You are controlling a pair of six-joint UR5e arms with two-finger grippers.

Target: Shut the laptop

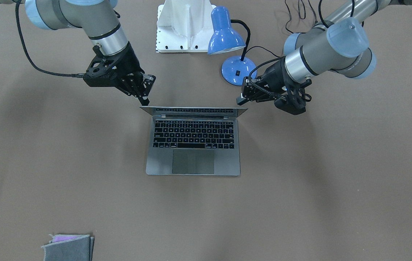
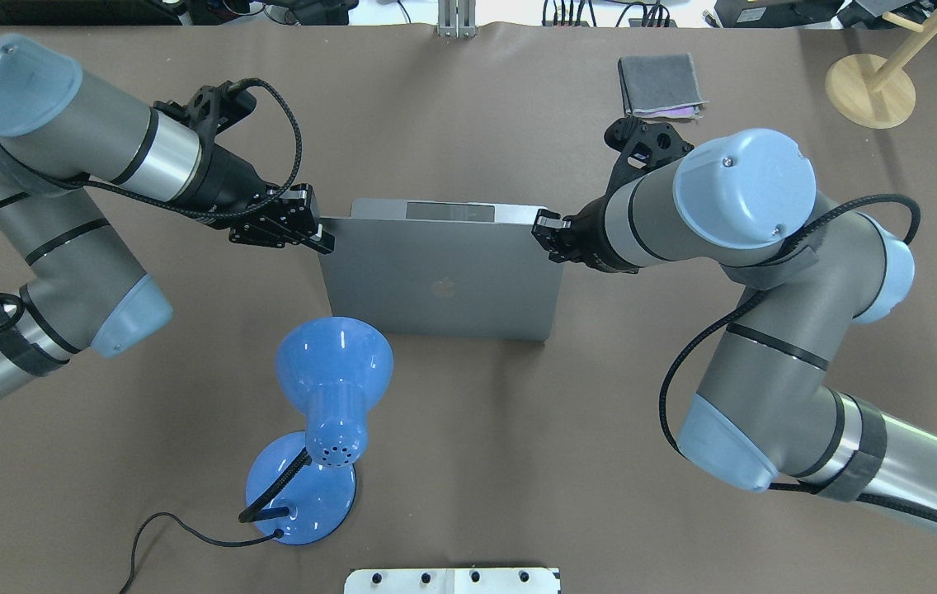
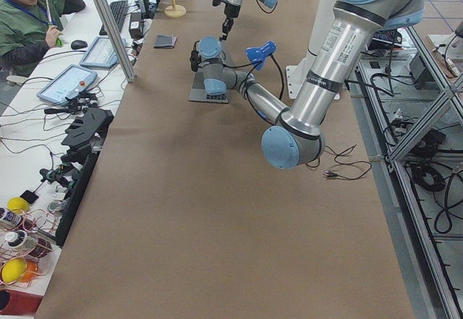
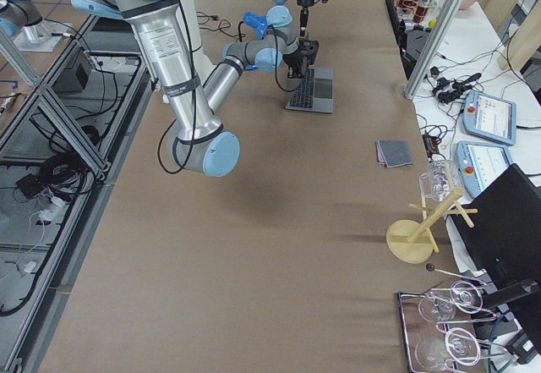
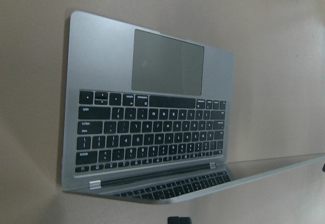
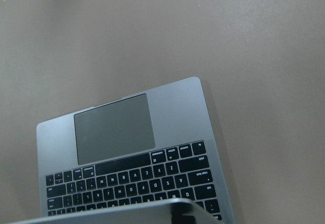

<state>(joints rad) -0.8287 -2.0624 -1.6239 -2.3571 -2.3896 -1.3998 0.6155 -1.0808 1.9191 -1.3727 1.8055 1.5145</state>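
Grey metal laptop (image 1: 193, 145) open, black keys, lid tilted forward, seemingly half-shut.

One camera stands across the table (image 1: 336, 188) from the robot and looks steeply down, with the robot's white base (image 1: 186, 25) at the top edge. Another sits behind the robot, above its shoulders, and looks forward and down. Both are at middle distance and share the laptop (image 1: 193, 145), the blue lamp (image 1: 226, 32) and the grey cloth (image 1: 70, 248), seen from opposite sides. Two far cameras stand at the table's ends and look along its length toward each other; the laptop is small in both. The two wrist cameras are very near, look down over the lid edge (image 6: 127, 209), and share the keyboard (image 5: 152, 132) and trackpad (image 6: 114, 127).
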